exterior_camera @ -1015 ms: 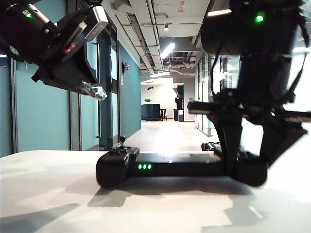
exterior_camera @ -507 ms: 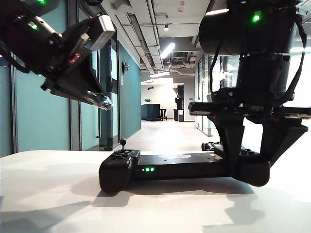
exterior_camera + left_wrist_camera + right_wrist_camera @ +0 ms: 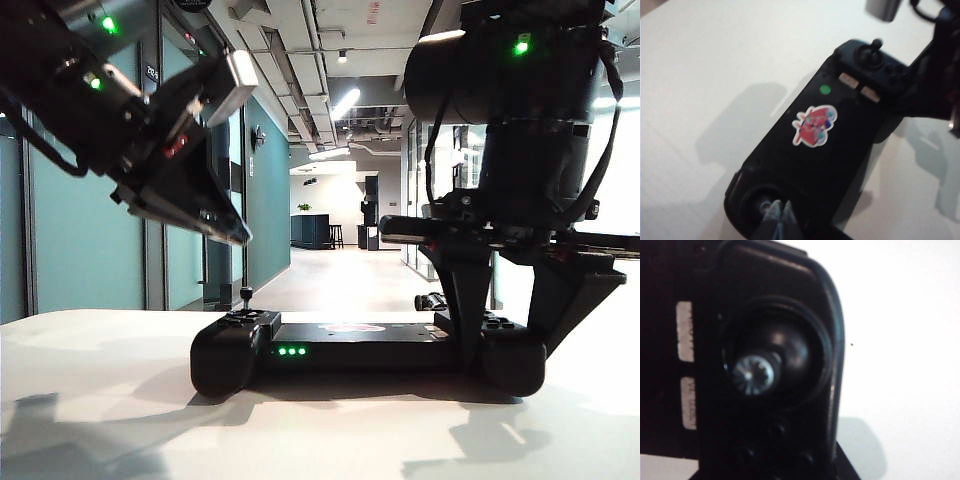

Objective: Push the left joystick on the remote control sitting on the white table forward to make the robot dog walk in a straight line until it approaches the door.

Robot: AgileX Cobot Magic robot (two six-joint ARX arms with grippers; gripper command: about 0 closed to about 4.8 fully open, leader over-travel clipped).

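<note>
Remote control (image 3: 360, 345) in right tool (image 3: 508, 350), left tool (image 3: 779, 220) above left joystick (image 3: 246, 296)

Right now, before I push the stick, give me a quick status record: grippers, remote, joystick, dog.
left gripper: shut, poised just above the left joystick, not touching
right gripper: clamped on the remote control, at its right handle
remote control: flat on the white table, green lights on
robot dog: on the corridor floor beyond the table
</note>
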